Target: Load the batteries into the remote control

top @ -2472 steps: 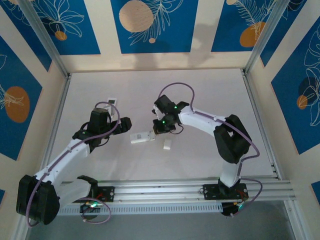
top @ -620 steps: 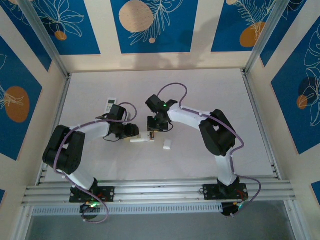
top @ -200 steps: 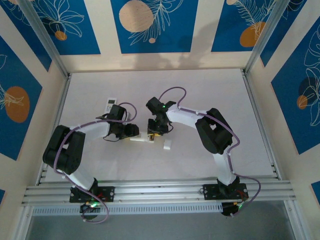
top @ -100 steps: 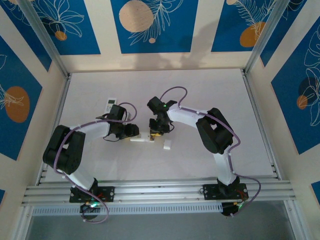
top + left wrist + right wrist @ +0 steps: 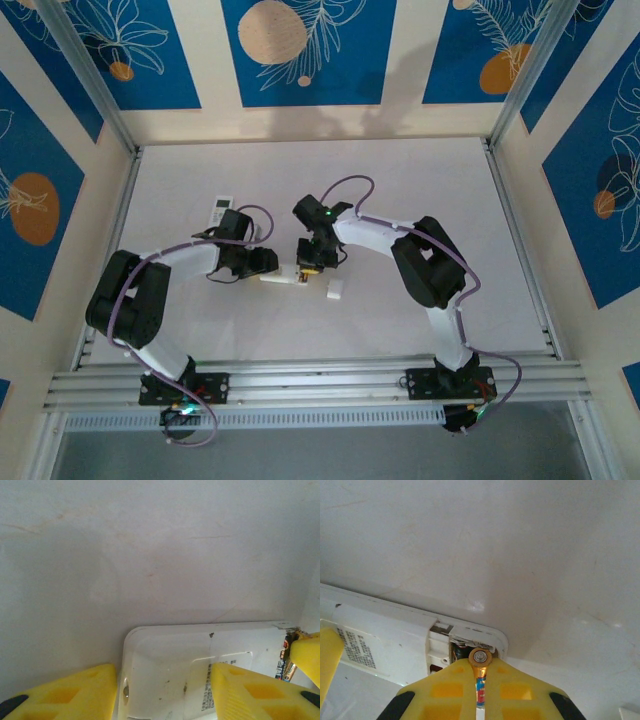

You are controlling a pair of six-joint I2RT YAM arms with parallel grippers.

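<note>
- Yellow fingers (image 5: 445, 690) of the right gripper (image 5: 480, 664) are clamped on one battery (image 5: 480, 656). Its metal tip leads, poised at the lip of the open bay (image 5: 462, 647) at the right end of the remote (image 5: 390, 632).
- Risk, skewed entry: the cell's angle to the bay floor cannot be judged. If it is pushed in tilted, it could jam on the bay wall or ride over the contact.
- Risk, polarity: which end this slot demands cannot be read. A reversed cell may seat but will not serve.
- Risk, slip: the pads hold a smooth, slim cylinder. Pressure on the tip could drive it back between them.
- Something dark sits in the bay. Whether a cell is lodged there cannot be told; if one is, crowding is possible.
- The left gripper (image 5: 162, 667) straddles the remote's left end with its fingers apart. Whether they bite on it cannot be told. If the hold is loose, the remote could slide left under the push.
- A small white piece (image 5: 334, 291), probably the bay cover, lies just near-right of the remote on the table (image 5: 400, 200). A sweep of the right arm could knock it away.
- A second remote (image 5: 221, 212) lies far-left, well apart, and is of no concern.
</note>
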